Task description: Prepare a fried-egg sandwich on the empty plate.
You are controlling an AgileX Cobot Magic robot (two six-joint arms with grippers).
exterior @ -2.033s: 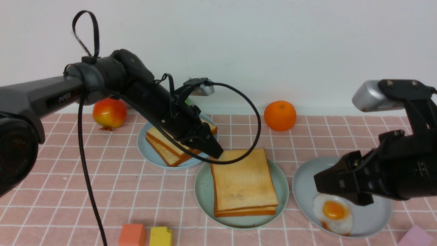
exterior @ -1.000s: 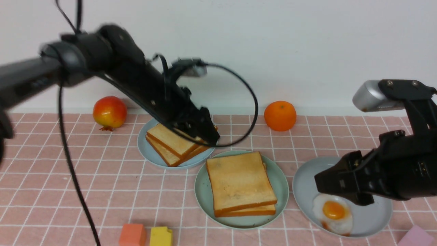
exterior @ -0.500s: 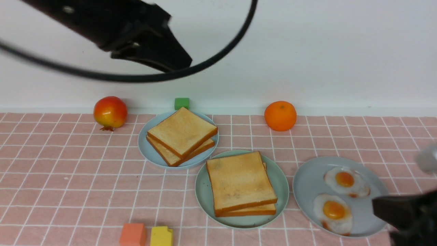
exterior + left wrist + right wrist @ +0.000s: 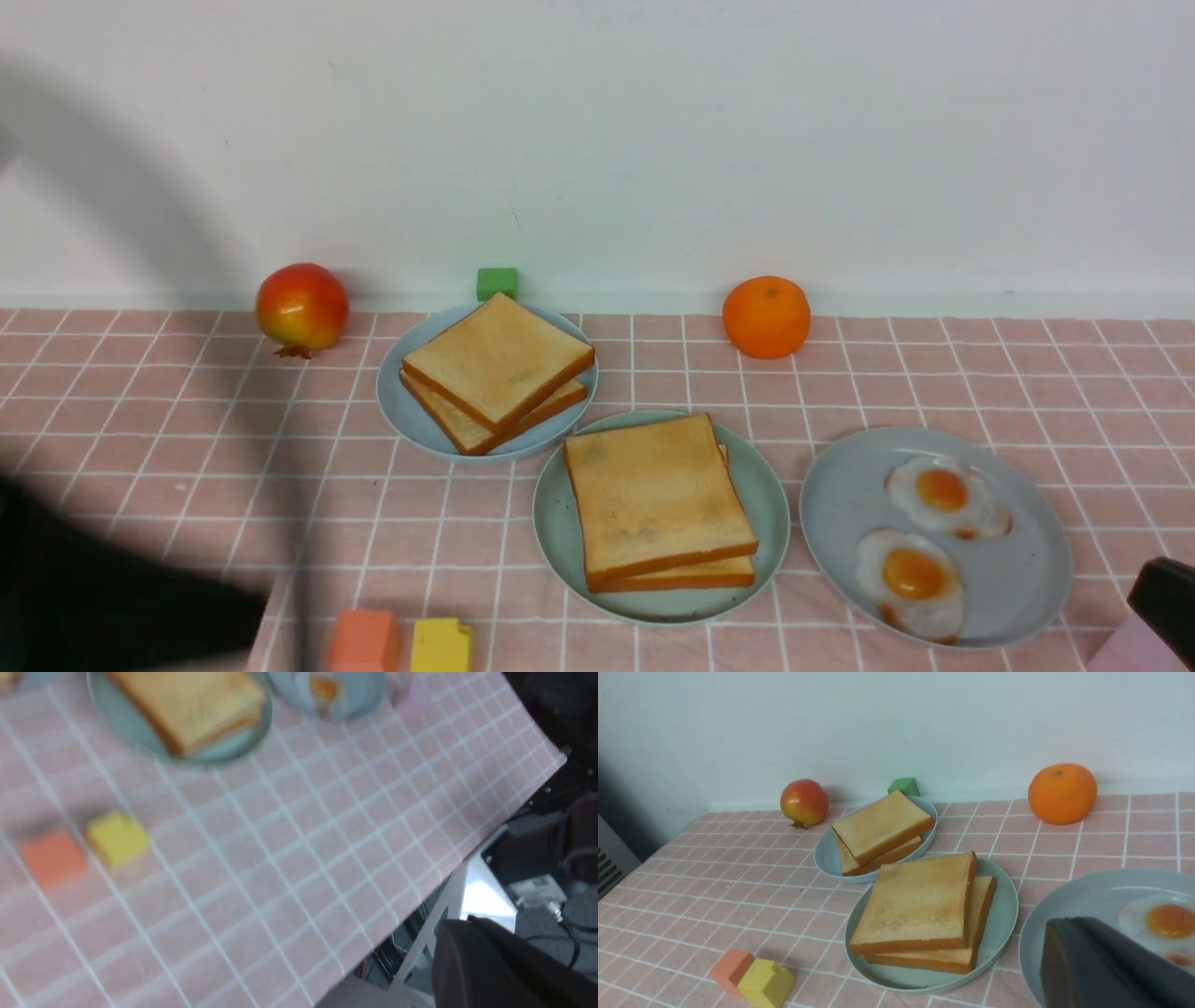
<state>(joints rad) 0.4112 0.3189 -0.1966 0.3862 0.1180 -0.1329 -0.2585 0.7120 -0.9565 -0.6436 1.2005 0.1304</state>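
The mint-green plate (image 4: 551, 523) holds two toast slices (image 4: 653, 495) stacked, the top one slightly askew; no egg shows between them. The stack also shows in the right wrist view (image 4: 920, 900) and, blurred, in the left wrist view (image 4: 187, 700). Two fried eggs (image 4: 943, 495) (image 4: 910, 579) lie on the grey-blue plate (image 4: 831, 504). My right gripper (image 4: 1052, 926) is shut and empty, low at the front right (image 4: 1162, 597), near that plate's front. My left gripper (image 4: 448, 926) is shut and empty, beyond the table's front edge; its arm is a dark blur (image 4: 93, 597).
A pale-blue plate (image 4: 392, 401) with two more toast slices (image 4: 495, 364) stands behind the mint one. A red fruit (image 4: 301, 306), a green block (image 4: 497, 283) and an orange (image 4: 766, 315) sit by the wall. Orange (image 4: 362, 642), yellow (image 4: 441, 646) and pink (image 4: 1130, 649) blocks line the front.
The left gripper let the top slice settle on the mint plate, rose and swung off to the front left. The right gripper drew back to the front right, uncovering the second egg.
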